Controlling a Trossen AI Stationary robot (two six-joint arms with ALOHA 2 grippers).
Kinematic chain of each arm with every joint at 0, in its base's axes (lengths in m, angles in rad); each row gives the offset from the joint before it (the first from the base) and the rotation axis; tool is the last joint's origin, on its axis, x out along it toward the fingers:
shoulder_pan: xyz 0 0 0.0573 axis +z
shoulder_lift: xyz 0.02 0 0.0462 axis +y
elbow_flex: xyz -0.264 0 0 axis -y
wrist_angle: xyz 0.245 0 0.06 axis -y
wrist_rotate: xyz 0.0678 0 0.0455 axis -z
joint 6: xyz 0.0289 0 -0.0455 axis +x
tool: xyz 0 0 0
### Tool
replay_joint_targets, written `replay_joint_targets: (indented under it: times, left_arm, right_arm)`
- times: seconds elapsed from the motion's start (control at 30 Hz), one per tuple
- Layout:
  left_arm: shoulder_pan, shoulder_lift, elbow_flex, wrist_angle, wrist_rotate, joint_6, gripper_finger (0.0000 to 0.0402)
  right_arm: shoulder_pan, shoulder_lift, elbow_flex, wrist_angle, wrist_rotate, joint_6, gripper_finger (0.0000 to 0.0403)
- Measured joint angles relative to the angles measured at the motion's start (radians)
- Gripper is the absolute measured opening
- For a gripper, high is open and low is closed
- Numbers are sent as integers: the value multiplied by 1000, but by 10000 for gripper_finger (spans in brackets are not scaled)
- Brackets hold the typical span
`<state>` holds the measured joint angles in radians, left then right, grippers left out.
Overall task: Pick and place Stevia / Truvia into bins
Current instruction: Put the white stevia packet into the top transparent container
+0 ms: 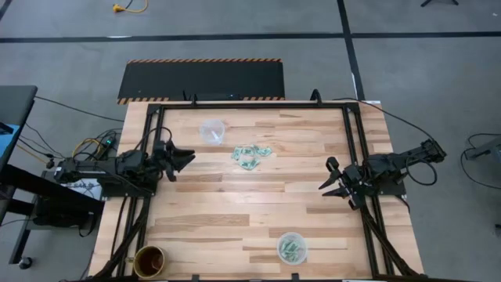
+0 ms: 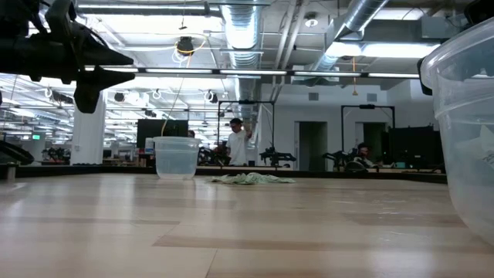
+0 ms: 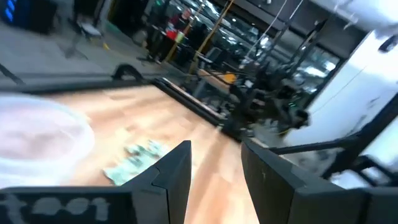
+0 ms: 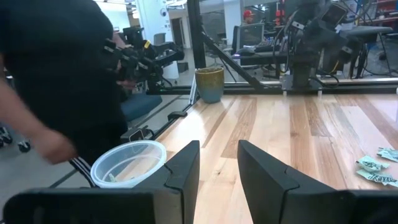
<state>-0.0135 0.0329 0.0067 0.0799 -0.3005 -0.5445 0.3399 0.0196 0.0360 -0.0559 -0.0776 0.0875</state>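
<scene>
A brown cup (image 1: 149,262) sits at a desk (image 1: 235,207) corner. Pale green packets (image 1: 250,154) (loosely heaped) lie mid-desk beside a clear bin (image 1: 212,130); another bin (image 1: 292,247) holds some. Left gripper (image 1: 186,160) and right gripper (image 1: 328,178) fingers apart, empty.

Apart from lettering like "t001" on the left gripper, no text, label, brand or number can be read anywhere in these views. The pale green sweetener packets (image 1: 250,154) heaped on the counter (image 1: 235,211) carry print, but it is too small and blurred to make out. The clear cups bear no legible marking.
</scene>
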Motion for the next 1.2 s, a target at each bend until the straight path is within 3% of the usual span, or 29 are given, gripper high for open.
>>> replay_joint_targets:
  times: [0.17,0.37,0.43,0.57,0.67,0.9,1.2]
  left_arm:
    - [0,0,0,1,-22,-100,130]
    - [0,0,0,11,-54,-115,130]
    - [1,0,3,50,-19,-119,130]
    - [-1,31,41,166,176,82,130]
    - [1,91,109,187,166,208,130]
    - [2,467,267,178,126,479,130]
    - [43,1014,456,153,105,476,130]
  right_arm:
    - [0,0,0,0,0,0,102]
    - [0,0,0,0,0,0,102]
    - [0,0,0,0,0,0,102]
    - [0,0,0,0,0,0,102]
    - [0,0,0,0,0,0,102]
    - [0,0,0,0,0,0,102]
    - [0,0,0,0,0,0,102]
